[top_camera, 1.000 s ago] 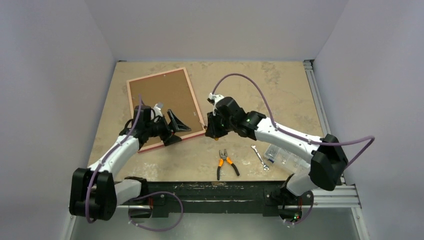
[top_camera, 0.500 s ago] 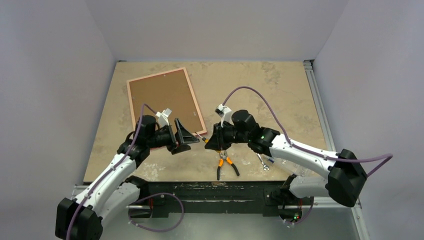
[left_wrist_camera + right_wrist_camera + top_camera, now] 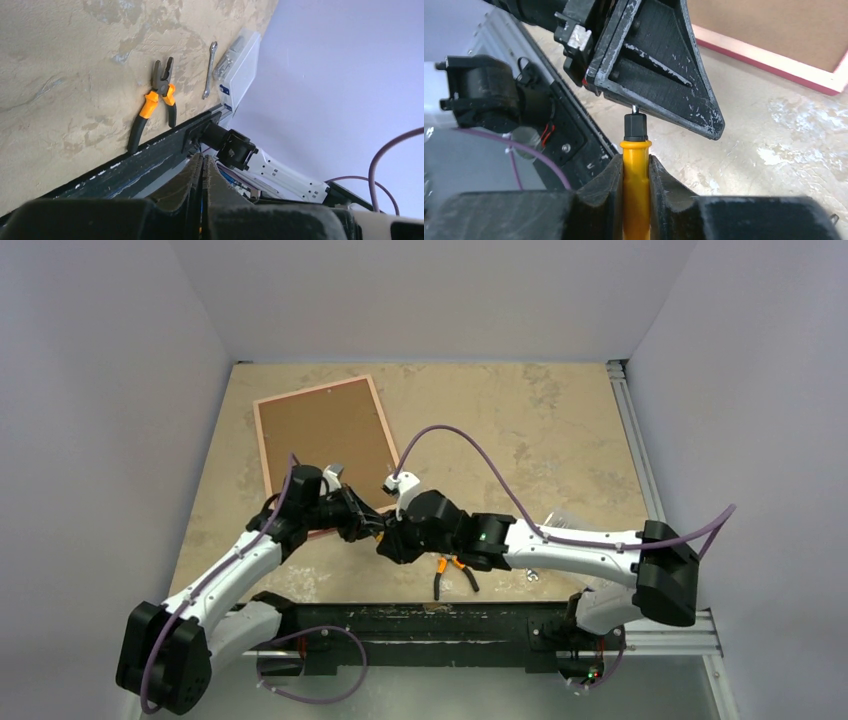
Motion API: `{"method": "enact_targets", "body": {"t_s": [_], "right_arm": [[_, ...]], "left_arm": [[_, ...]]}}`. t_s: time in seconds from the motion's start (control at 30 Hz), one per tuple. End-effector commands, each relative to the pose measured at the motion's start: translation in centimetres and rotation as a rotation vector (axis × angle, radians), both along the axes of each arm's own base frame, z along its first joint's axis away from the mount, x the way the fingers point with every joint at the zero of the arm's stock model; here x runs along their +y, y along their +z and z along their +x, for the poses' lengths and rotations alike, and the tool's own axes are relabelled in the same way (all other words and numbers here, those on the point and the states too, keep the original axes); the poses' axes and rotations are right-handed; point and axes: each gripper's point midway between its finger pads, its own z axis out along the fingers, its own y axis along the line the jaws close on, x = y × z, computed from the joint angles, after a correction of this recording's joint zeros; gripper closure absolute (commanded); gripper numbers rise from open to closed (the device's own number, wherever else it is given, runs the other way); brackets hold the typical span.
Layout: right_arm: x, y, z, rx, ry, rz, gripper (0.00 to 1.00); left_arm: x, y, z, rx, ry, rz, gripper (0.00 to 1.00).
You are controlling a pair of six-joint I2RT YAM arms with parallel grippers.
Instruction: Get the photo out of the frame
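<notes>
The frame [image 3: 325, 430] lies reverse side up at the table's back left, showing brown board with a pink border; its corner also shows in the right wrist view [image 3: 774, 30]. The photo is hidden. My right gripper [image 3: 636, 162] is shut on a yellow-handled screwdriver [image 3: 636, 180]. It hovers in front of the frame's near corner [image 3: 388, 540]. My left gripper [image 3: 378, 523] is shut, fingers pressed together [image 3: 202, 159]. The screwdriver's metal tip meets the edge of the left fingers [image 3: 659, 85]; whether it is pinched I cannot tell.
Orange-handled pliers [image 3: 155, 100] lie near the table's front edge [image 3: 452, 575]. To their right are a small wrench [image 3: 209, 70] and a clear plastic box [image 3: 240, 65]. The black base rail [image 3: 430, 620] runs along the near edge.
The left gripper has gone from open to shut. The right arm swung left and nearer, carrying the screwdriver away from the frame's right edge to meet the left gripper.
</notes>
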Motion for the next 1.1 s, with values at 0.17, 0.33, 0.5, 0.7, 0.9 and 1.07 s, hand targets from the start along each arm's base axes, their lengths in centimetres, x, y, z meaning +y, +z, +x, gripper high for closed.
{"method": "enact_targets", "body": {"t_s": [0.17, 0.33, 0.5, 0.7, 0.9, 1.07], "right_arm": [[-0.8, 4.8, 2.2, -0.130, -0.360, 0.252, 0.33], [-0.8, 6.7, 1.9, -0.101, -0.382, 0.481, 0.31], [-1.3, 7.4, 1.0, -0.080, -0.330, 0.622, 0.33], [-1.0, 8.1, 0.7, -0.098, -0.297, 0.701, 0.42], [-0.5, 8.7, 1.2, -0.113, -0.308, 0.697, 0.57], [0.0, 8.1, 1.3, -0.102, -0.307, 0.682, 0.57]], "left_arm": [[-0.7, 2.1, -0.3, 0.184, 0.088, -0.159, 1.00], [-0.8, 3.3, 0.2, 0.227, 0.111, -0.248, 1.00], [-0.7, 3.7, 0.2, 0.255, 0.111, -0.280, 1.00], [-0.6, 3.8, 0.0, 0.251, 0.120, -0.295, 1.00], [-0.7, 3.9, 0.2, 0.247, 0.124, -0.317, 1.00], [-0.7, 4.3, 0.3, 0.248, 0.127, -0.339, 1.00]]}}
